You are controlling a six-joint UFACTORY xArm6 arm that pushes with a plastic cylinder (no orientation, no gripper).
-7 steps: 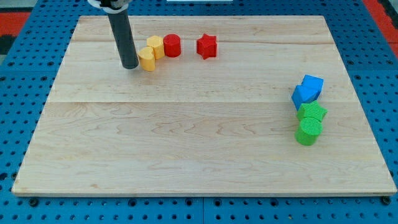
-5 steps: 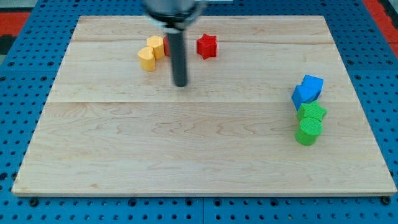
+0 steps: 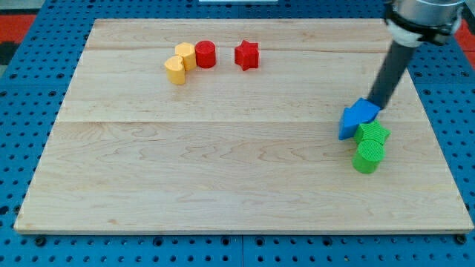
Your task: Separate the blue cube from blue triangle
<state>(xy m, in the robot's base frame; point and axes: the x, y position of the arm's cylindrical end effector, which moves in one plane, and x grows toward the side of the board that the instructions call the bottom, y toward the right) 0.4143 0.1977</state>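
My tip (image 3: 379, 105) is at the view's right, touching the upper right side of the blue cube (image 3: 364, 110). The blue triangle (image 3: 346, 124) lies against the cube's lower left side, and the two blue blocks touch. The rod rises from the tip toward the view's top right corner. The blue blocks sit just above and left of a green star (image 3: 373, 134), and the cube touches the star's top.
A green cylinder (image 3: 368, 156) sits right below the green star. At the view's top left are two yellow blocks (image 3: 185, 55) (image 3: 175, 70), a red cylinder (image 3: 205, 54) and a red star (image 3: 246, 54). The board's right edge (image 3: 434, 133) is close to the blue blocks.
My tip swept from beside the yellow blocks at the top left across to the right. It reached the blue pair and pushed both blue blocks a little down and to the left.
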